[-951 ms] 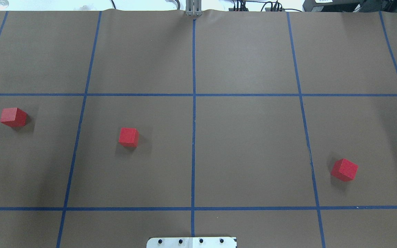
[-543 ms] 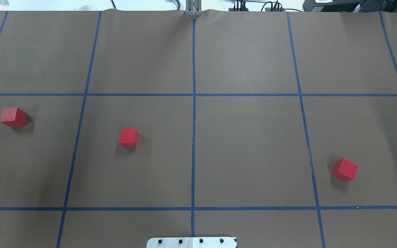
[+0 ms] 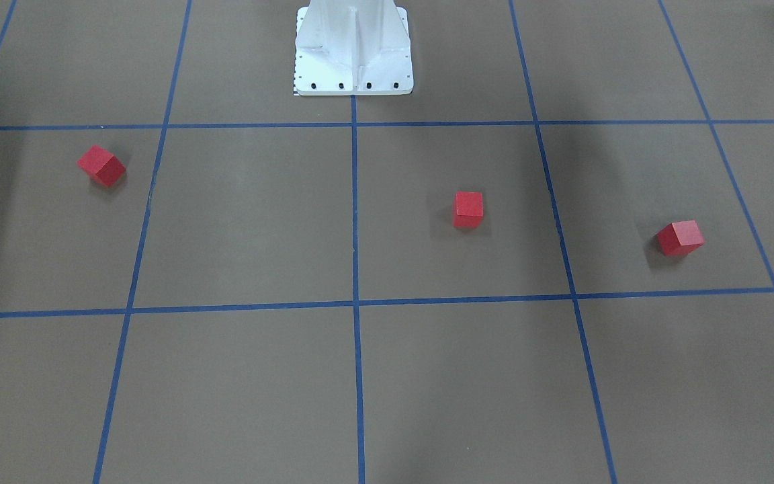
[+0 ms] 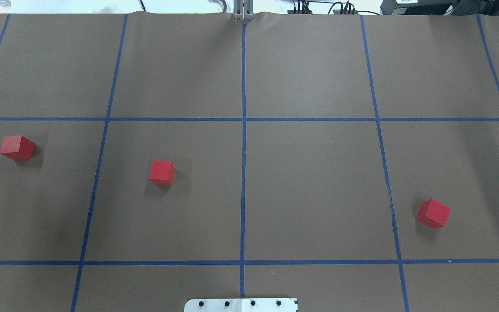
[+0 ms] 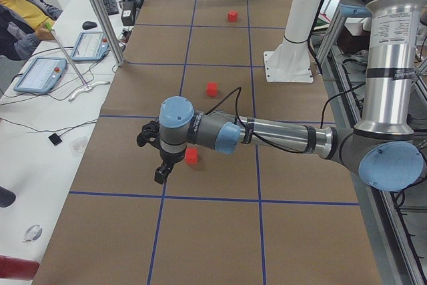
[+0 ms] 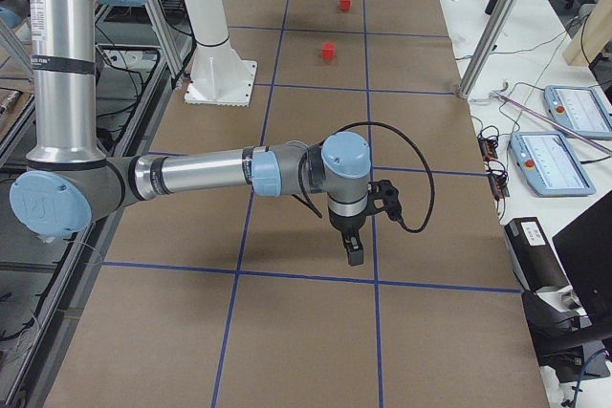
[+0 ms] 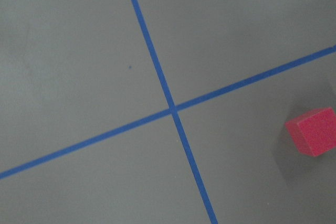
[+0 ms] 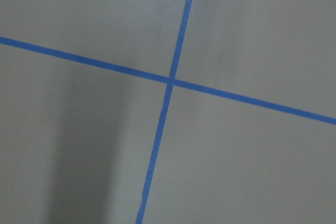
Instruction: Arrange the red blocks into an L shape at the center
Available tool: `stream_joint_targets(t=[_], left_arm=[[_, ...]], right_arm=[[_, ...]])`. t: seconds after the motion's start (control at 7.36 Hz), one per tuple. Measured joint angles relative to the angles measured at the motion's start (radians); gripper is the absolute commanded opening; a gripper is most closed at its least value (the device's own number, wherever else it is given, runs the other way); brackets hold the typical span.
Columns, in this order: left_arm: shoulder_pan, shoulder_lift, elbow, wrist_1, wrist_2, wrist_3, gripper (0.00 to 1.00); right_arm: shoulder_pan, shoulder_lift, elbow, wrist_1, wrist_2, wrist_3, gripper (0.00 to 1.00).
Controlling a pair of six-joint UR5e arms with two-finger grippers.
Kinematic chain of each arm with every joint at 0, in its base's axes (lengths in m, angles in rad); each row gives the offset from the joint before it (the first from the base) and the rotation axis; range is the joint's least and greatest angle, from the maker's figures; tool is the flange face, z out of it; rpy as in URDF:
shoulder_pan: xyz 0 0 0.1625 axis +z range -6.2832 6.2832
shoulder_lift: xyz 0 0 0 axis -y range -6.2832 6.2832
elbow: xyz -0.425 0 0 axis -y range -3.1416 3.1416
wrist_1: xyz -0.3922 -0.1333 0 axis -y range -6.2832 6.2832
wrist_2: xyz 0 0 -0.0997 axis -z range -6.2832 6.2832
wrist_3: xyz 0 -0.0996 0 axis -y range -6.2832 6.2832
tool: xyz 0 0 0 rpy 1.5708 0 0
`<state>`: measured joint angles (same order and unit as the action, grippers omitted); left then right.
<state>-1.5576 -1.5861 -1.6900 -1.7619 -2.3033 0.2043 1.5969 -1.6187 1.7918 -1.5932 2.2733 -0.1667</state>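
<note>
- Right now I count three red blocks on the brown table (image 4: 310, 65) with its blue tape grid (image 4: 244, 119). All sit flat and well apart from one another.
- The far-left block (image 4: 17, 147) lies in the outer square on the robot's left and is turned slightly askew to the tape.
- The middle block (image 4: 161, 172) sits one square inward, roughly square to the grid and left of the central tape line.
- The far-right block (image 4: 433, 213) rests in the outer square on the robot's right, just past a tape line, rotated corner-on.
- The center (image 4: 243, 190), the patch split by the middle tape line ahead of the white robot base (image 4: 241, 304), has no block touching it.
- From the left end I see the left gripper (image 5: 161, 177) pointing down over the table. It is apart from the far-left block, which shows just beside it in that view. I cannot tell whether its jaws are apart or together.
- The left wrist camera shows a tape crossing (image 7: 172, 109) mid-frame and one red cube at the right edge.
- From the right end I see the right gripper (image 6: 354, 255) also pointing down, over a grid line. I cannot tell how its jaws stand either.
- The right wrist camera shows only bare brown surface and a tape crossing (image 8: 170, 81).
- A seated person (image 5: 23, 15) shows at the side bench.
</note>
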Motion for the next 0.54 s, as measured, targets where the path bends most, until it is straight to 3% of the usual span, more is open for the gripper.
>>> stream_joint_targets(t=[0.27,0.54], left_arm=[[0.001,-0.043,0.034,-0.023,-0.006,0.002,1.00],[0.002,-0.051,0.038,-0.031,-0.007,0.003,1.00]], right_arm=[[0.001,-0.004,-0.008,0.045,0.073,0.028,1.00],[-0.026,-0.026,0.031,0.144,0.134,0.195,0.99]])
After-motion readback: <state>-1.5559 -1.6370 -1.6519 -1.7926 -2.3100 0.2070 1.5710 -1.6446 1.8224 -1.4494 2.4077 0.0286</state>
